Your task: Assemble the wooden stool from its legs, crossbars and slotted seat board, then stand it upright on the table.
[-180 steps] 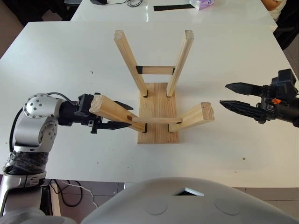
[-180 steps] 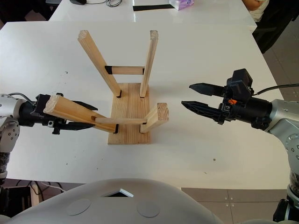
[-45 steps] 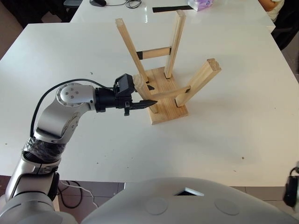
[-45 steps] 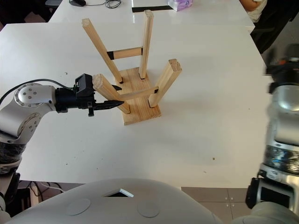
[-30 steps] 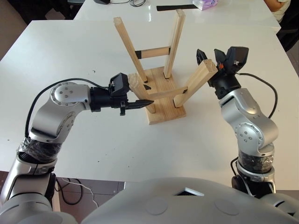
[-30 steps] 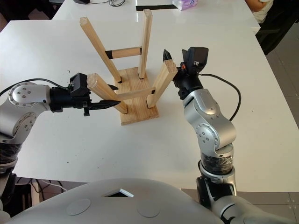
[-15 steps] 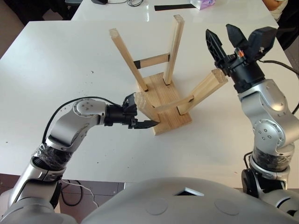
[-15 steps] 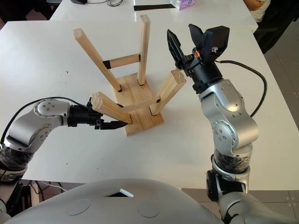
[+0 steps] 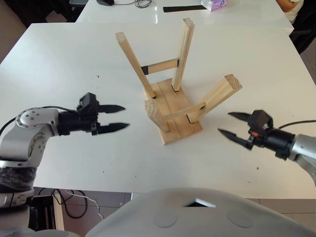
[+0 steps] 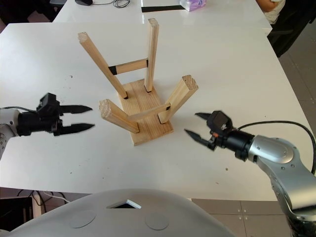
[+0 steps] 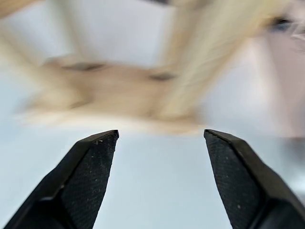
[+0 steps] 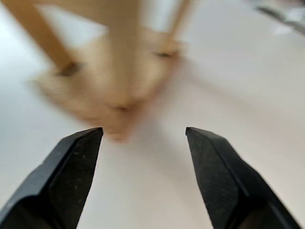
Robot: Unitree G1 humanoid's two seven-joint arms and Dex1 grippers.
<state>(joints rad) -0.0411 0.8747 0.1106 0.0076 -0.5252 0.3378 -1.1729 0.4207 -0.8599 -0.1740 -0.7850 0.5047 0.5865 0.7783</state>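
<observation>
The wooden stool (image 9: 173,106) lies upside down in the middle of the white table (image 9: 59,74), its seat board (image 9: 180,118) flat on the surface and its legs pointing up and outward. One crossbar (image 9: 160,65) joins the two far legs, another (image 9: 178,112) joins the two near legs. My left gripper (image 9: 121,117) hovers open to the left of the stool, apart from it, fingers pointing at the near left leg (image 9: 157,114). My right gripper (image 9: 229,124) stands open to the right of the stool, just below the near right leg (image 9: 216,98). Neither holds anything.
A second white table at the back carries a black strip (image 9: 182,8), a tissue box (image 9: 213,4) and cables (image 9: 140,3). Bare tabletop lies on both sides of the stool and along the front edge.
My left gripper has let go of the near left leg and drawn back to the left. My right arm has dropped from above the near right leg to low beside the stool.
</observation>
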